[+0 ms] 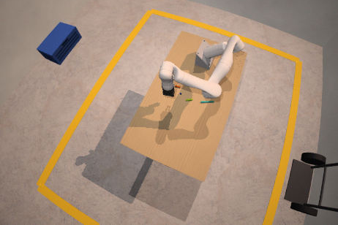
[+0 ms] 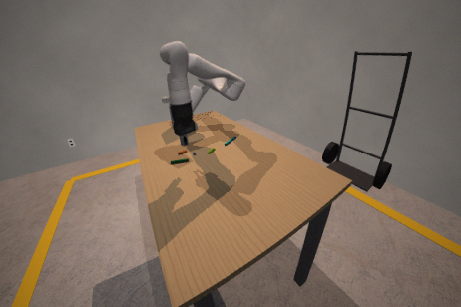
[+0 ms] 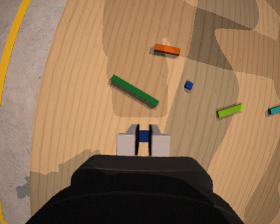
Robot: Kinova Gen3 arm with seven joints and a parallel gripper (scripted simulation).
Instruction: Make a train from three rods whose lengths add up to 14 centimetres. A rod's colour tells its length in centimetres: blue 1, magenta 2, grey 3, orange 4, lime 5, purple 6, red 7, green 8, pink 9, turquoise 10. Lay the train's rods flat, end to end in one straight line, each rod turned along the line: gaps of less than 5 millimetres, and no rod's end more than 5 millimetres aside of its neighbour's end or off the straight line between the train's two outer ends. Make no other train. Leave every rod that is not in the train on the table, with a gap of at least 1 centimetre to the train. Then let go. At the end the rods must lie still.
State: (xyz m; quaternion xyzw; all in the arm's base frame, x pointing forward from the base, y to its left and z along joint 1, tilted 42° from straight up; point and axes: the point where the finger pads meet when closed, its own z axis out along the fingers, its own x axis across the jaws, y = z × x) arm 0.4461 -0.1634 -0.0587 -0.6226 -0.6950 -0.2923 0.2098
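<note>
My gripper [image 3: 144, 135] is shut on a small blue rod [image 3: 144, 136] and holds it above the table, as the exterior view also shows [image 2: 184, 140]. In the wrist view a green rod [image 3: 134, 91] lies just ahead of the fingers, at a slant. An orange rod [image 3: 166, 50] lies farther ahead. A second blue rod [image 3: 188, 86] lies to the right of the green one. A lime rod [image 3: 229, 111] and a turquoise rod [image 3: 274, 110] lie farther right; the turquoise one is cut by the frame edge. The rods on the table lie apart from each other.
The wooden table [image 1: 186, 104] carries the arm's base [image 1: 203, 55] at its far end. The table's left edge [image 3: 44, 97] is close to the gripper. A hand truck [image 2: 366, 123] stands on the floor beside the table, and a blue crate [image 1: 59, 42] farther off.
</note>
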